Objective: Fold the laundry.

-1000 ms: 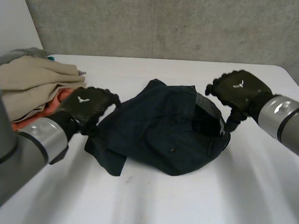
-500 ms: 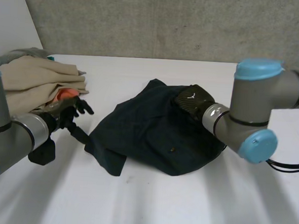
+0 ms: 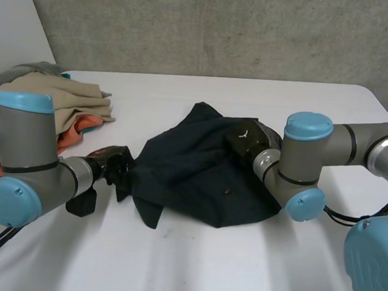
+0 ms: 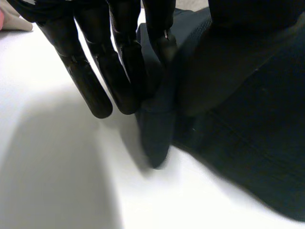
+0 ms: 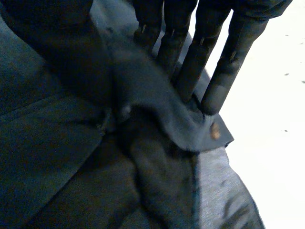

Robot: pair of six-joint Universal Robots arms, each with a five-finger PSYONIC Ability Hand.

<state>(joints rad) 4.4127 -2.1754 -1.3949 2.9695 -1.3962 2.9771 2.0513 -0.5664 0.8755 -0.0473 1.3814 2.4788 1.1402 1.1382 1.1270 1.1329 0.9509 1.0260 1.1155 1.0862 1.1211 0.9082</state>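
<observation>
A dark navy garment (image 3: 199, 175) lies crumpled in the middle of the white table (image 3: 239, 267). My left hand (image 3: 110, 167) is at the garment's left edge. In the left wrist view its fingers (image 4: 86, 81) are straight, and an edge of the dark cloth (image 4: 238, 119) is pinched between them and the thumb. My right hand (image 3: 247, 139) rests on the garment's upper right part. In the right wrist view a fold of the cloth (image 5: 157, 109), with a small button on it, is held between its straight fingers (image 5: 224, 62) and the thumb.
A pile of other laundry (image 3: 45, 103), beige, grey and orange, sits at the table's far left, close behind my left arm. A concrete wall stands behind the table. Bare tabletop lies in front of the garment and to its right.
Both arms have swung round and lowered. The left hand came back to the garment's left edge and the right settled on its upper right; both closed from spread fingers onto the cloth.
</observation>
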